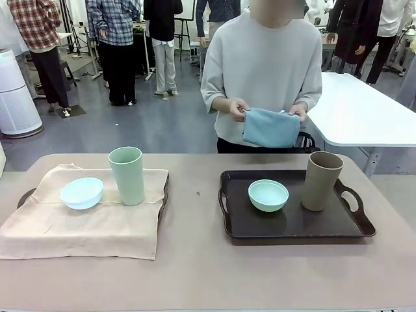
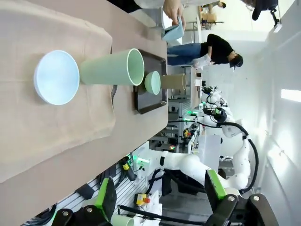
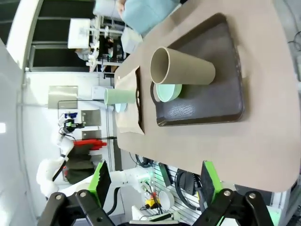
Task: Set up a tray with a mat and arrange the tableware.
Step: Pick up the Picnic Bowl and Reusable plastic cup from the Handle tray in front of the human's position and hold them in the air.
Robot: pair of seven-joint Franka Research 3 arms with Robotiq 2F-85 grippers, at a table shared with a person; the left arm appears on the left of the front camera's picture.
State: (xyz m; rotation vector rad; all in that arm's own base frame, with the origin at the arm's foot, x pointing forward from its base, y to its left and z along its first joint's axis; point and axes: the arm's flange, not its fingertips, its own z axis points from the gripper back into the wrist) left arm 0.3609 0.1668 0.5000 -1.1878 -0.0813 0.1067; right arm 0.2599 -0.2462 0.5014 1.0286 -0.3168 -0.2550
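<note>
The mat step for the second tray is judged to be in hand. The left tray is being covered by a beige mat. The pale blue bowl and the light green cup are being carried on that mat, just beside each other. The dark right tray is being left bare of any mat, with the mint green bowl and the tan cup standing on it, apart. A folded blue cloth is being held in the person's hands beyond the far edge of the worktop.

The next move is judged to call for that bowl and cup to be lifted clear, so the cloth can be laid. The left tool and the right tool are being held with fingers wide apart, and nothing is being gripped or touched by either.
</note>
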